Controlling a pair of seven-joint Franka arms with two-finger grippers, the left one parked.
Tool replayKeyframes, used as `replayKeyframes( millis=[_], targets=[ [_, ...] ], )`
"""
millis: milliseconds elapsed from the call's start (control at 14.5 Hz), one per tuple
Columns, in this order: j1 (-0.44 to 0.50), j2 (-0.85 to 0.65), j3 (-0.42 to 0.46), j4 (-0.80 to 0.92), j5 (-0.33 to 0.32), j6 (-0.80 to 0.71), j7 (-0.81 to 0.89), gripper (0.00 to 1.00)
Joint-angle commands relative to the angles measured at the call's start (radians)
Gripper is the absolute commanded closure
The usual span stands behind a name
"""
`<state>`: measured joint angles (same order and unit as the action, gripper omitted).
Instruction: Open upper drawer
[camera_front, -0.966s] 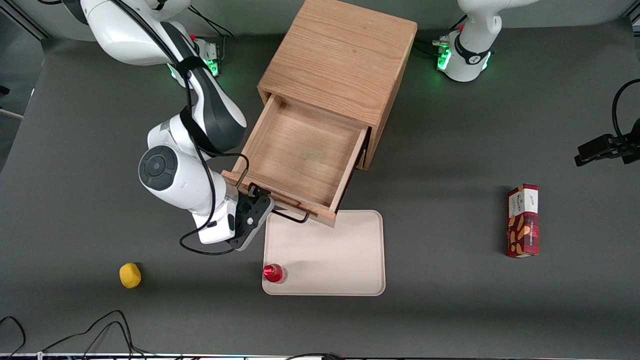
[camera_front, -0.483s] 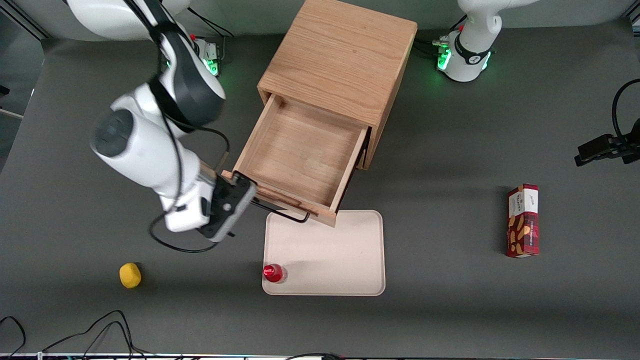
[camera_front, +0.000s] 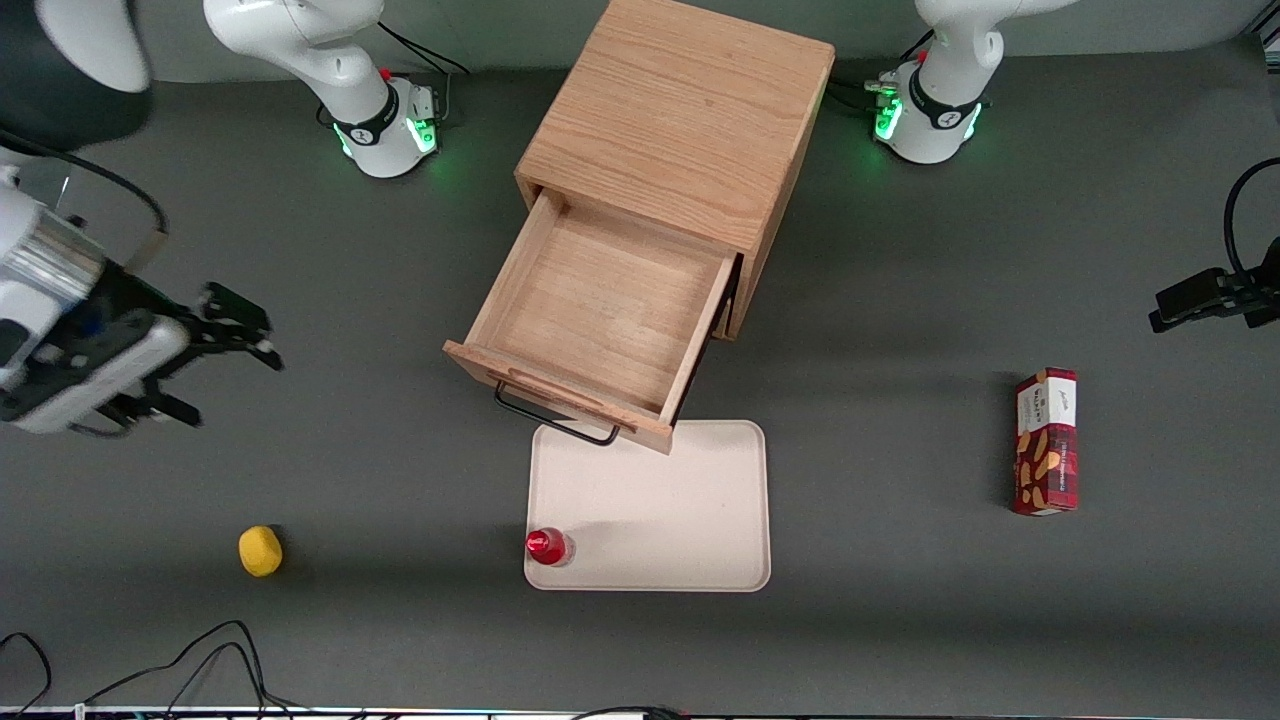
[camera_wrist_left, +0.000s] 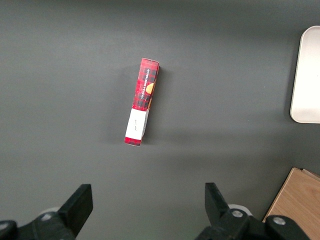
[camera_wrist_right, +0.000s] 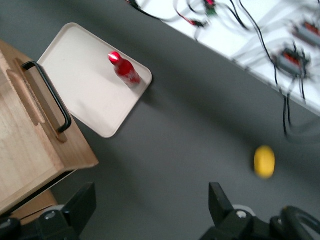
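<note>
The upper drawer (camera_front: 600, 310) of the light oak cabinet (camera_front: 680, 110) stands pulled far out, its inside bare. Its thin black wire handle (camera_front: 555, 415) faces the front camera, over the edge of the cream tray. The bottom drawer is hidden under it. My right gripper (camera_front: 230, 385) is open and empty, raised well away from the drawer toward the working arm's end of the table. The right wrist view shows its open gripper (camera_wrist_right: 150, 200) above bare grey table, with the drawer front (camera_wrist_right: 30, 130) and handle (camera_wrist_right: 47, 95) off to one side.
A cream tray (camera_front: 680, 520) lies in front of the drawer, with a red bottle (camera_front: 547, 546) standing on its corner. A yellow fruit (camera_front: 260, 550) lies nearer the front camera than my gripper. A red snack box (camera_front: 1046, 440) lies toward the parked arm's end.
My gripper has left the handle and swung away from the drawer toward the working arm's end of the table, rising as it went. The drawer has stayed open.
</note>
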<state>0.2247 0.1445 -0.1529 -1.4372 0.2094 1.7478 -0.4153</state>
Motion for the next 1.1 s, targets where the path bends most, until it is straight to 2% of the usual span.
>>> replayKeyframes(
  millis=[0, 138, 207, 414, 621, 1034],
  targets=[
    [-0.034, -0.11, -0.002, -0.086, -0.017, -0.08, 0.238, 0.0],
    [-0.044, -0.196, -0.001, -0.193, -0.185, -0.099, 0.419, 0.0],
    [-0.044, -0.215, 0.001, -0.222, -0.243, -0.112, 0.493, 0.0],
    [-0.068, -0.214, 0.015, -0.218, -0.248, -0.179, 0.53, 0.0],
    [-0.088, -0.183, 0.022, -0.204, -0.217, -0.168, 0.527, 0.0],
    [-0.16, -0.158, 0.111, -0.18, -0.217, -0.166, 0.535, 0.0]
  ],
)
